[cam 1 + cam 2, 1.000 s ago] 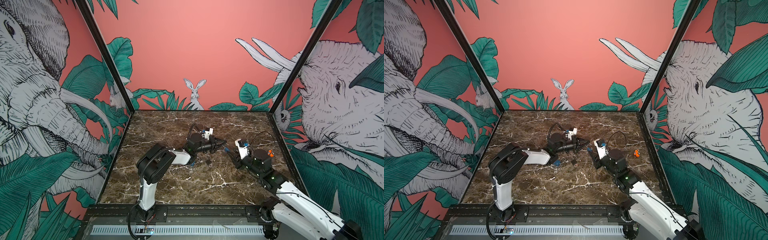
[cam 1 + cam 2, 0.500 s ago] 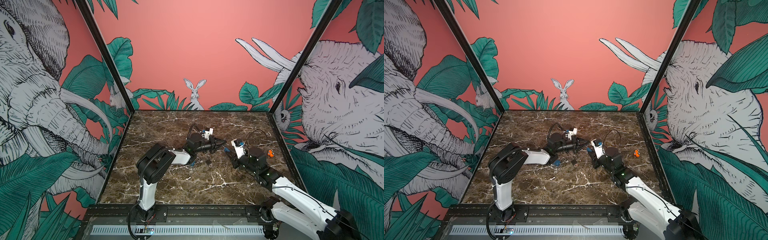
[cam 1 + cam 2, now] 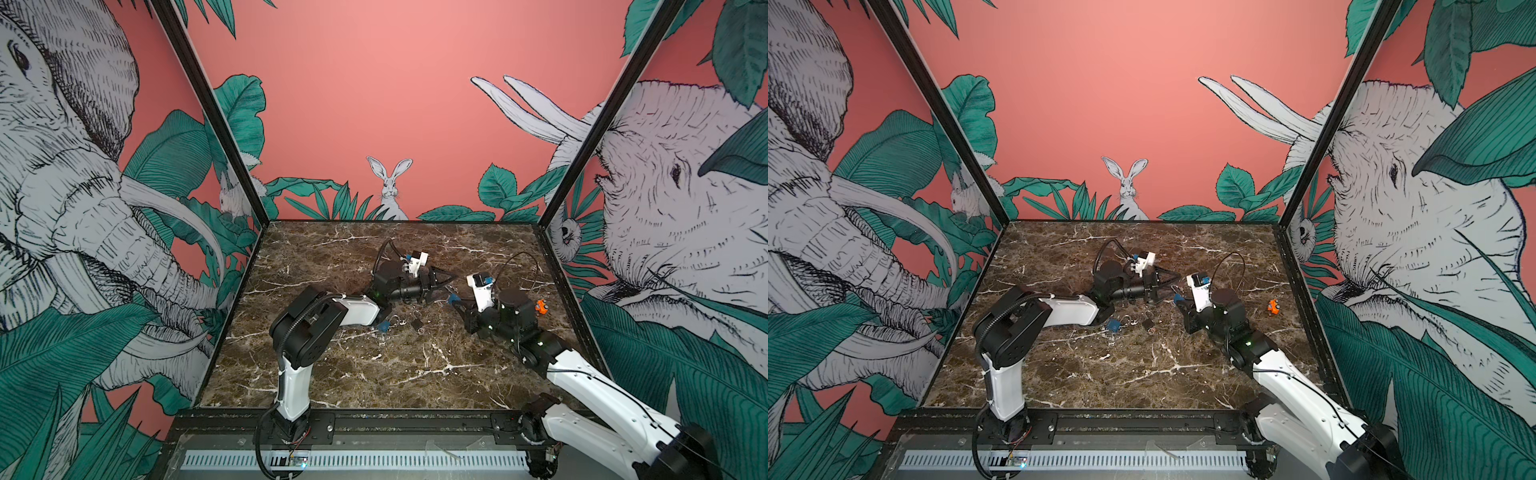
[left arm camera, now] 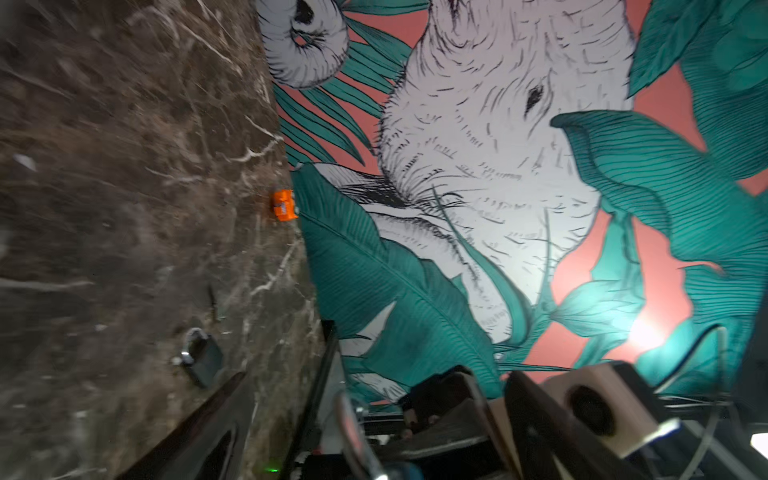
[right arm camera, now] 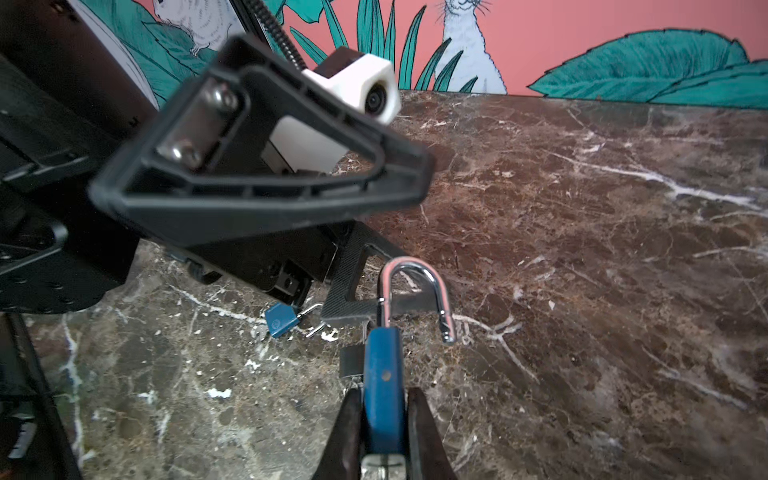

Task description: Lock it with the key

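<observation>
The right pincer (image 5: 384, 399) is clenched on the body of a blue padlock (image 5: 382, 365), with one finger on each side; it holds the lock above the tabletop (image 3: 374, 374), near the middle. The shackle (image 5: 415, 274) stands up with its free end out of the body, so the lock is not yet closed. The long axis of the padlock runs along the fingers of the right pincer; the shackle points away from that wrist and toward the left pincer (image 3: 444, 286). The left pincer is released, its jaws wide apart and grasping nothing; it is just beside the shackle. In the right wrist view the shackle crosses in front of its lower finger; whether they touch I cannot tell. The left arm is therefore the nearer one to the shackle; the right arm only carries the body.

I judge that the coming move is to push the shackle down along this axis into the body, or to bring the key to the underside, which faces the right wrist. A silver part shows there between the fingers; whether it is a key I cannot tell.

A small blue padlock (image 5: 281, 318) and a black padlock (image 3: 415, 322) lie on the tabletop near the left arm; an orange object (image 3: 540, 306) sits well apart, by the right wall.
</observation>
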{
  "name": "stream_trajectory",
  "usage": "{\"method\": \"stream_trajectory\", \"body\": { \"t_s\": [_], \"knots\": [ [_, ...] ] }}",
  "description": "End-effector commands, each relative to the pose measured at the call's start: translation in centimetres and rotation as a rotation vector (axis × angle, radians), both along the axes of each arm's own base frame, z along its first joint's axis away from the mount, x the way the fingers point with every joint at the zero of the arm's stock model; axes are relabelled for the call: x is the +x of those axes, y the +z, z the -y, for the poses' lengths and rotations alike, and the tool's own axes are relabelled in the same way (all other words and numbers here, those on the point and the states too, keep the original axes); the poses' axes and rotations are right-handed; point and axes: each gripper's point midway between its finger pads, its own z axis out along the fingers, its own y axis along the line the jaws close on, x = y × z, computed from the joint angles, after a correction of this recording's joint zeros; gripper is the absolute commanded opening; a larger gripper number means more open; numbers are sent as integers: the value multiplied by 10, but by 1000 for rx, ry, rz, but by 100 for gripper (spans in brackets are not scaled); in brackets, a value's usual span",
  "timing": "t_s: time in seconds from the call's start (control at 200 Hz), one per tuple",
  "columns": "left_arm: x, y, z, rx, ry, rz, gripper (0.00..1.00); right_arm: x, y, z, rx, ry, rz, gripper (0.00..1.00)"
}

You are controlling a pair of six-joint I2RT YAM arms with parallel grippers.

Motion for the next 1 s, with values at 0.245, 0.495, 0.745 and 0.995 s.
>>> {"method": "stream_trajectory", "body": {
  "t_s": [0.245, 0.495, 0.745, 0.995],
  "knots": [
    [43, 7, -70, 713, 124, 682, 97, -59, 10, -8, 228, 127, -394, 0],
    [19, 25, -63, 528, -13, 815, 97, -60, 5, -2, 345, 160, -488, 0],
    [-20, 30, -49, 334, -198, 869, 96, -57, 9, -4, 454, 205, -518, 0],
    [-39, 30, -43, 210, -280, 892, 90, -60, 8, -4, 516, 215, -548, 0]
  ]
}}
